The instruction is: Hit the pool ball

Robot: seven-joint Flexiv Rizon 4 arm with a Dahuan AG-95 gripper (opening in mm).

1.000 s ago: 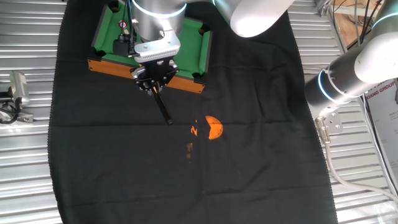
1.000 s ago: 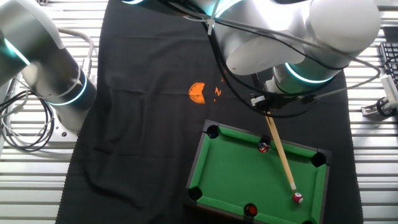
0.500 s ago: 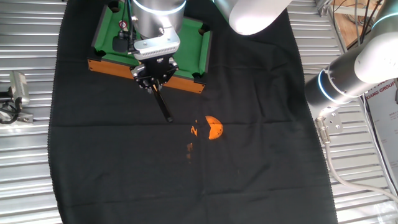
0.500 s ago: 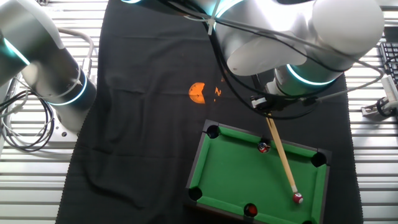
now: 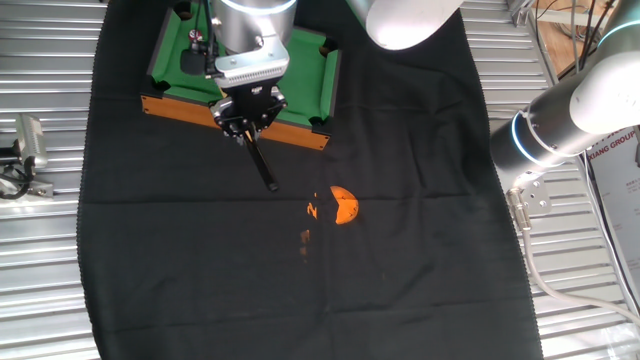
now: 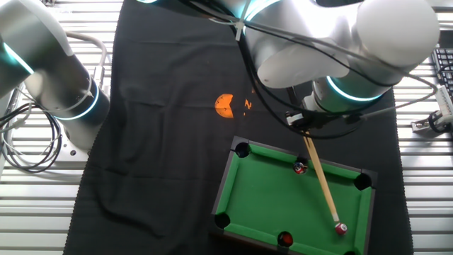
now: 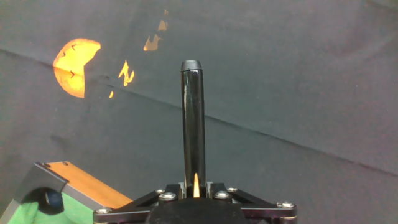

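The green toy pool table (image 6: 262,205) stands on the black cloth. The pool ball (image 6: 340,228), tiny, bright red with a white spot, lies near the table's near right corner. My gripper (image 6: 304,126) is shut on a cue stick (image 6: 320,177) that slants across the felt, its tip at or just short of the ball. In the one fixed view the gripper (image 5: 246,118) hangs over the table's wooden rim (image 5: 300,132), with the dark cue butt (image 5: 262,168) sticking out behind. The hand view shows the gripper (image 7: 193,185) clamped on the butt (image 7: 193,118). The ball is hidden there.
A darker red ball (image 6: 301,168) lies near the table's far rail, and another red ball (image 6: 285,239) sits at a near pocket. An orange light patch (image 5: 343,205) lies on the cloth. A second arm's base (image 5: 545,140) stands at the right; ribbed metal surrounds the cloth.
My gripper has pushed the cue forward along the table. The cue tip has advanced towards the pool ball, and the ball has shifted slightly towards the near right corner.
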